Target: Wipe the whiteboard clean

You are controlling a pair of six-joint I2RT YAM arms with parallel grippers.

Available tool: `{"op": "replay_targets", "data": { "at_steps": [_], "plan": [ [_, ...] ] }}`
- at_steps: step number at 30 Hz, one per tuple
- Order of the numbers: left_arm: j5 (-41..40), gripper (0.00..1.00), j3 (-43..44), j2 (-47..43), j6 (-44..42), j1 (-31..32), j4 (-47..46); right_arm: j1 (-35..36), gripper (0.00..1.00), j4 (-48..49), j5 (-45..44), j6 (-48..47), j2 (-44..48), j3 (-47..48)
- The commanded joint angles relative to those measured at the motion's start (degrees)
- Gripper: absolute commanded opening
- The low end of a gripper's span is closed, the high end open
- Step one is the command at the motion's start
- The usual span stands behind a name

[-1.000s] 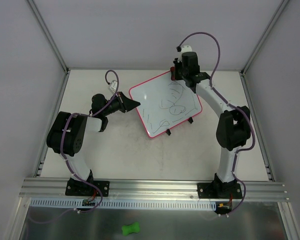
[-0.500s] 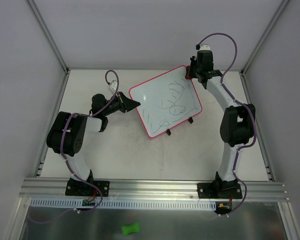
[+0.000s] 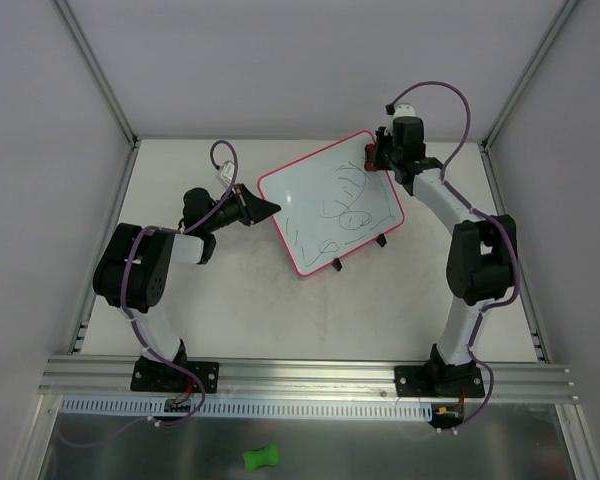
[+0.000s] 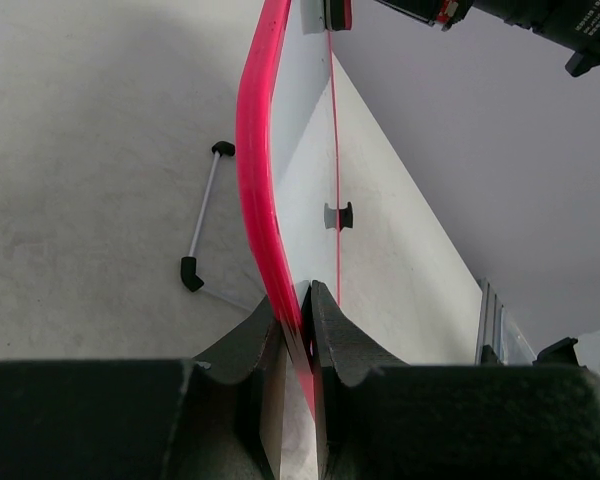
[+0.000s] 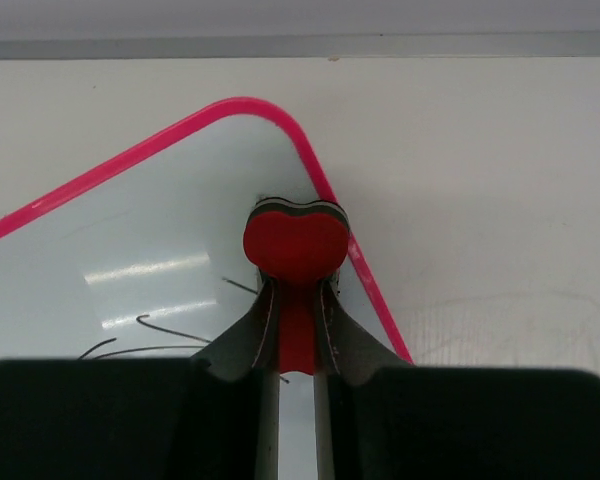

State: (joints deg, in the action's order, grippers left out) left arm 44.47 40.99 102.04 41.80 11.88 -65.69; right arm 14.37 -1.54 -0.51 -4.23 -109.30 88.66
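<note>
Glossy whiteboard (image 3: 330, 205) with a thin hot-pink plastic frame and rounded corners sits mid-table, turned like a diamond; two little black clips (image 3: 337, 263) on its near edge; dark loopy scribbles across the middle and right side; matte pale table (image 3: 280, 320) underneath. Left arm is folded at the elbow and reaches in low from the left; left gripper (image 4: 298, 325) has its black fingers pinched tight on the board's left rim. Right arm stretches far forward; right gripper (image 5: 297, 300) is clamped on a red eraser (image 5: 296, 245) with a lobed, heart-ish end and a grey layer, sitting just inside the frame at the far right corner.
</note>
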Motion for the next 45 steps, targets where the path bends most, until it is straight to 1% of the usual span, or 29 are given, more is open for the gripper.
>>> {"op": "replay_targets", "data": {
  "at_steps": [1, 9, 12, 15, 20, 23, 25, 29, 30, 33, 38, 45],
  "plan": [
    [1.7, 0.0, -0.5, -1.0, -5.4, -0.5, -2.1, 4.2, 0.0, 0.5, 5.2, -2.4, 1.7, -2.8],
    [1.7, 0.0, -0.4, -1.1, -5.3, -0.5, -2.0, 14.0, 0.0, 0.6, 2.5, -11.1, 2.0, -3.1],
    [1.6, 0.0, -0.6, -1.1, -5.4, -0.5, -2.0, 16.6, 0.0, 0.7, 2.4, -13.6, 2.0, -3.1],
    [1.6, 0.0, -0.5, -1.1, -5.3, -0.5, -2.0, 18.2, 0.0, 0.7, 2.5, -15.2, 1.9, -3.6],
    [1.6, 0.0, -0.6, -1.1, -5.4, -0.5, -1.9, 18.0, 0.0, 0.8, 1.0, -14.2, 1.8, -4.1],
    [1.6, 0.0, -0.6, -1.2, -5.4, -0.5, -1.9, 16.3, 0.0, 0.9, 1.2, -10.8, 2.3, -4.5],
    [1.6, 0.0, -0.7, -1.3, -5.6, -0.5, -1.9, 13.8, 0.0, 1.1, 1.6, -8.0, 2.9, -5.1],
    [1.6, 0.0, -0.7, -1.6, -5.6, -0.5, -1.8, 8.6, 0.0, 1.1, 1.7, 0.6, 2.9, -6.0],
    [1.6, 0.0, -0.7, -1.6, -5.5, -0.5, -1.8, 6.7, 0.0, 1.1, 2.0, 1.7, 2.8, -6.3],
    [1.7, 0.0, -0.6, -1.6, -5.4, -0.5, -1.8, 3.8, 0.0, 0.1, 1.5, 4.0, 2.5, -6.6],
    [1.6, 0.0, -0.6, -1.6, -5.4, -0.5, -1.8, 0.9, 0.0, -0.5, 1.0, 9.3, 2.6, -9.0],
    [1.6, 0.0, -0.7, -2.0, -5.4, -0.5, -1.8, -3.6, 0.0, -0.7, 3.1, 17.4, 3.2, -13.9]
  ]
}}
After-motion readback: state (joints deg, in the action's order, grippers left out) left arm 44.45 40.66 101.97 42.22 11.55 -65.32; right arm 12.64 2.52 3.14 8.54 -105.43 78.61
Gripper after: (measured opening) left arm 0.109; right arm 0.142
